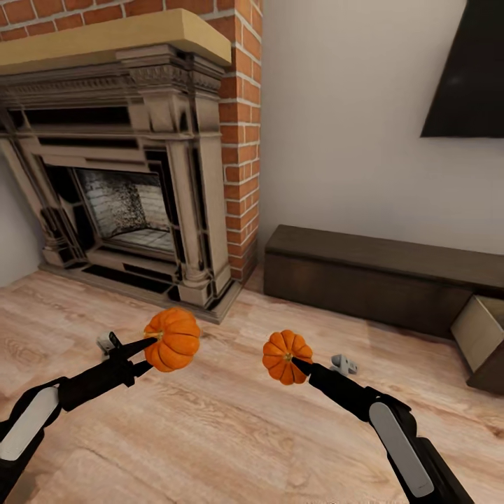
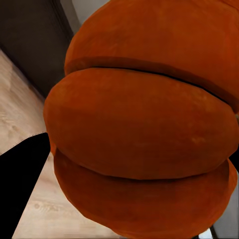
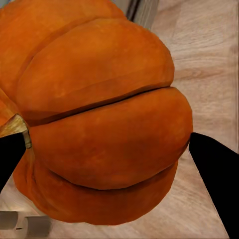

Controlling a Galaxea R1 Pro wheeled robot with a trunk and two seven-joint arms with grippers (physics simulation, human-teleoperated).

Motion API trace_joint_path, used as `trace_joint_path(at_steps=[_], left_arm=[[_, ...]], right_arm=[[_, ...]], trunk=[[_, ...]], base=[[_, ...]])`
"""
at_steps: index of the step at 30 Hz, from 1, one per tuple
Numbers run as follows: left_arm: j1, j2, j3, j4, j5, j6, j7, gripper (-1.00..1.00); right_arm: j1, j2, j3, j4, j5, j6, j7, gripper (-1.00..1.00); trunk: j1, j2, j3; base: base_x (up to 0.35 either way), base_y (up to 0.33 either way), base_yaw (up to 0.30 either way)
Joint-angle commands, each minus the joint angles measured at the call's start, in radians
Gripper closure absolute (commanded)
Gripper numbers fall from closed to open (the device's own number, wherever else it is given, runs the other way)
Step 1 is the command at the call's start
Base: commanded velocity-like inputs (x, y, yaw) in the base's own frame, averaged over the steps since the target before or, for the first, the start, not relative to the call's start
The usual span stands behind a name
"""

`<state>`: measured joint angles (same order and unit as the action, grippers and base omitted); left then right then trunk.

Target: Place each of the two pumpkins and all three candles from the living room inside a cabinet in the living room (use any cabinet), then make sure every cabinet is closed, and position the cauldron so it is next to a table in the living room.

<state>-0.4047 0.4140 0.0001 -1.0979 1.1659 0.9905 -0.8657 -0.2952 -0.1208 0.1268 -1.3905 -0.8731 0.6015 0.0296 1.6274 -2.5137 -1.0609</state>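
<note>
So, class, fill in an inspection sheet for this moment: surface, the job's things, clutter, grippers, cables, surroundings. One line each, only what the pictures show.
Surface: pale wood floor.
Job's things: larger pumpkin and smaller pumpkin, both held off the floor; low dark cabinet against the wall, a pale compartment open at its right end.
Clutter: nothing seen.
Grippers: left gripper shut on the larger pumpkin; right gripper shut on the smaller pumpkin.
Cables: nothing seen.
Surroundings: stone fireplace, brick chimney, white wall.
</note>
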Motion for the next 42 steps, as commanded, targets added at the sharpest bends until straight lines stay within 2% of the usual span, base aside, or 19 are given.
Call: trace_joint_path(at_steps=[1,10,20,27,37,42], left_arm=[[0.0,0.0,0.0,0.0,0.006,0.005,-0.001,1.0],[0.0,-0.002,0.0,0.0,0.006,0.005,-0.001,1.0],[0.0,-0.003,0.0,0.0,0.006,0.005,0.001,1.0],[0.0,-0.003,0.0,0.0,0.006,0.005,0.001,1.0],[0.0,-0.003,0.0,0.0,0.006,0.005,0.001,1.0],[0.0,-0.003,0.0,0.0,0.006,0.005,0.001,1.0]], right_arm=[[-0.001,0.0,0.0,-0.004,-0.005,0.003,0.003,1.0],[-0.001,0.0,0.001,0.0,-0.005,0.003,0.003,1.0],[-0.001,0.0,-0.001,0.002,-0.006,0.003,0.004,1.0],[-0.001,0.0,-0.001,-0.006,-0.006,0.003,0.003,1.0],[-0.001,0.0,-0.001,-0.009,-0.006,0.003,0.003,1.0],[-0.001,0.0,-0.002,-0.009,-0.006,0.003,0.003,1.0]], trunk=[[0.0,0.0,0.0],[0.0,0.0,0.008],[0.0,0.0,0.016],[0.0,0.0,0.022],[0.0,0.0,0.023],[0.0,0.0,0.027]], base=[[0.0,0.0,-0.265],[0.0,-0.082,-0.265],[0.034,-0.257,-0.265],[0.178,-0.268,-0.253],[0.23,-0.236,-0.04],[0.209,-0.256,-0.199]])
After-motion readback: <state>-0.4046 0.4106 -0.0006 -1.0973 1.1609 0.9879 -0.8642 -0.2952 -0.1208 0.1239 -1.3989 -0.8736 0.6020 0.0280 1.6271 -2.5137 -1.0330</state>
